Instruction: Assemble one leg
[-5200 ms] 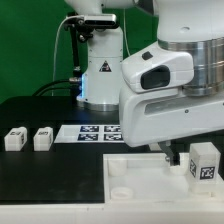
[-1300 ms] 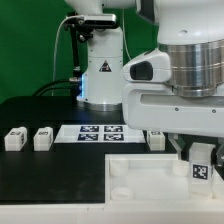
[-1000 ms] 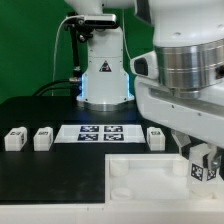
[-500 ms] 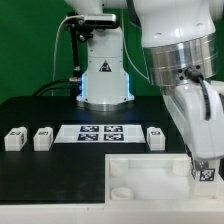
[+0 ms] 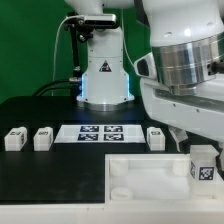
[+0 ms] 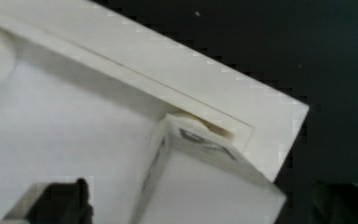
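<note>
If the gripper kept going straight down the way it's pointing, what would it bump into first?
Probably the leg just under the gripper, at the corner of the white tray-like piece; depth is unclear.

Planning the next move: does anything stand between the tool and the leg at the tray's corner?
Nothing visible does. The tool sits right at the leg, at a corner of the tray on the exterior view's right.
</note>
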Controlling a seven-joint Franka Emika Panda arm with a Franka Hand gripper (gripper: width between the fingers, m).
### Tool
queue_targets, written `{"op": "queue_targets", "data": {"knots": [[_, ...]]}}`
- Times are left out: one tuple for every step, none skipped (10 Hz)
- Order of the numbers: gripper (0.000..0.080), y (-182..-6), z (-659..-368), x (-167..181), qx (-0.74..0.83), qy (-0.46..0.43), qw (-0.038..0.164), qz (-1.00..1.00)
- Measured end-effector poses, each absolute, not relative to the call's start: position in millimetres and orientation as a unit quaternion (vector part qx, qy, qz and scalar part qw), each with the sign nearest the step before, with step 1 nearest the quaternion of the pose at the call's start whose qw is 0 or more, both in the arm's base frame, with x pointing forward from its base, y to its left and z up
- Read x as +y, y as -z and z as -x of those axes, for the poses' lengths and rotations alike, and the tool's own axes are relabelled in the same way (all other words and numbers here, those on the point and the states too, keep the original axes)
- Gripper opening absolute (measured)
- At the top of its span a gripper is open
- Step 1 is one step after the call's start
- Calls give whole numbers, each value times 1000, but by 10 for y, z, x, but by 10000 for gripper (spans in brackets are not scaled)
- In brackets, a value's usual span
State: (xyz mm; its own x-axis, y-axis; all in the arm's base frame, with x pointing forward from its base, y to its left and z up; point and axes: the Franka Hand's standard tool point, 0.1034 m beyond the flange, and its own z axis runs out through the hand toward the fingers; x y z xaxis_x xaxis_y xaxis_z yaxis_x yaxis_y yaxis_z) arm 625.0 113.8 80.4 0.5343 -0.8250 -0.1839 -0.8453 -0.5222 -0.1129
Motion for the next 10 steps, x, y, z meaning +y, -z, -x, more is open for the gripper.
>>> {"op": "queue_targets", "data": {"knots": [[642, -801, -6250, 1133, 436, -49, 97, 893], [648, -800, -6248, 1138, 405, -46, 98, 908], [648, -797, -6235, 1136, 311, -35, 81, 946], [649, -798, -6235, 1128, 214, -23, 67, 974], [649, -794, -6236, 1109, 141, -17, 61, 988], [649, -791, -6242, 1103, 104, -13, 59, 993], [640, -791, -6242, 1106, 114, -14, 60, 992], [640, -791, -6242, 1107, 126, -14, 60, 990], [419, -791, -6241, 1112, 144, -16, 61, 988], [289, -791, -6239, 1123, 196, -20, 63, 978]]}}
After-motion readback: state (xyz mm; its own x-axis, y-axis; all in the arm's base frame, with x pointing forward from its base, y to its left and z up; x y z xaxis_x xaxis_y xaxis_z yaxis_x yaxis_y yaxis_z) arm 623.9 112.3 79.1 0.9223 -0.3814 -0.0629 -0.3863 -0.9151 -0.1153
